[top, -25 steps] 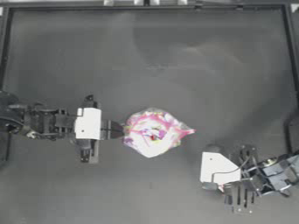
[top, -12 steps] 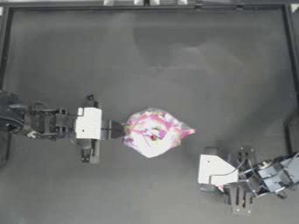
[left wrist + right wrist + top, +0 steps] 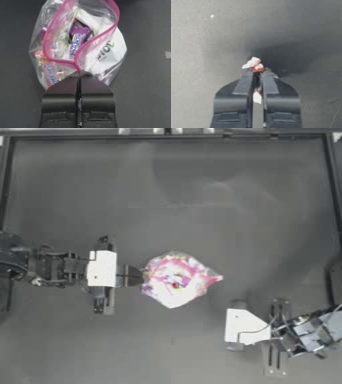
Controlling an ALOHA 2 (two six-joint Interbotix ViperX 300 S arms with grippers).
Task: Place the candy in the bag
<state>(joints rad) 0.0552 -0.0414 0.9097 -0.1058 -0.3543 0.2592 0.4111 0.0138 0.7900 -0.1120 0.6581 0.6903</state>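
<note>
Dark table (image 3: 200, 193) fills the top view, matte and bordered by a raised rim. On it, the left arm reaches in from the left side and the right arm sits at the lower right corner. Between them, near the middle, lies the bag (image 3: 175, 279), clear plastic with a pink-red zip strip (image 3: 63, 32) gaping open and multicoloured sweets (image 3: 77, 37) showing through it. The left gripper (image 3: 135, 276) meets the bag's left edge; in the left wrist view its jaws are clenched on the zip strip where the two sides of the mouth join. The right gripper (image 3: 257, 72) hangs well apart from the bag, jaws pinched on the candy (image 3: 253, 64), a tiny white wrapped sweet with a red spot, one twisted end poking past the fingertips.
</note>
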